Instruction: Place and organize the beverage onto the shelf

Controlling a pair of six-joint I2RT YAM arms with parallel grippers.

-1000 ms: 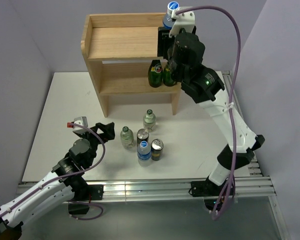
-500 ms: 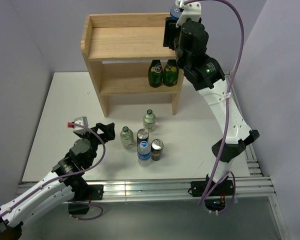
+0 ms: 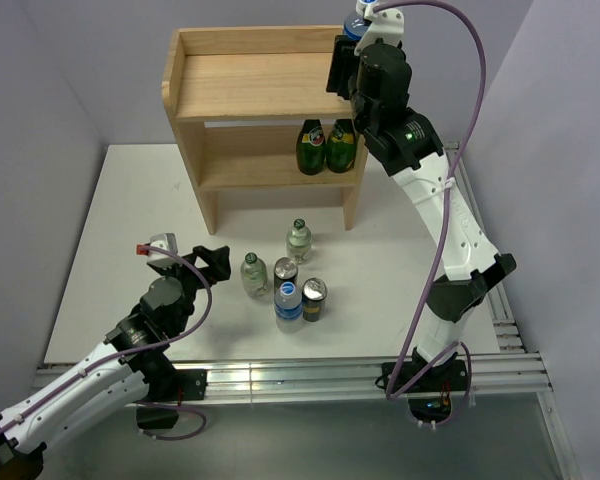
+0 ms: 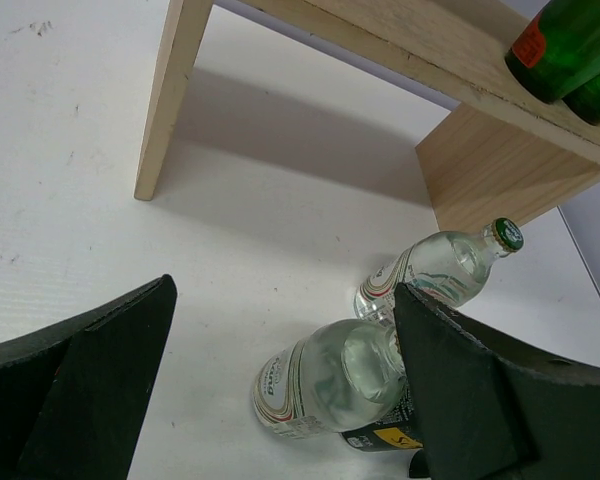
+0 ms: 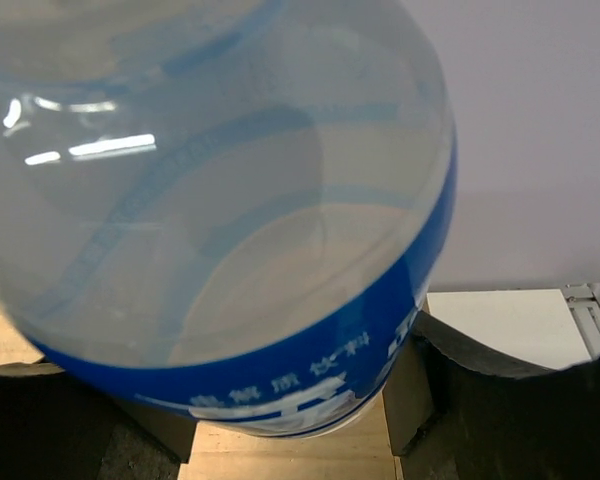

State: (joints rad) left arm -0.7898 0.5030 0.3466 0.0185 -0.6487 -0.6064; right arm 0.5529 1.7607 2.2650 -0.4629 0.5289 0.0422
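The blue-labelled water bottle (image 5: 230,200) rests on the top tier of the shelf (image 3: 250,90), at its right end. The right gripper (image 5: 270,425) is clamped on it, a dark pad on either side of the label. Whether the bottle is upright cannot be told.

On the right end of the lower tier stand two dark green bottles (image 3: 325,148), touching each other. On the white table (image 3: 130,200) in front of the shelf waits a tight cluster: two clear glass green-capped bottles (image 3: 299,240), two silver-topped cans (image 3: 314,293) and a second water bottle (image 3: 289,303). The left gripper (image 3: 188,258) hovers just left of that cluster with its jaws spread wide, holding nothing.

The risk lies in the corner. If the bottle has been set down too near the rim, its base may sit on the raised edge, tilt and roll off the back or right side.
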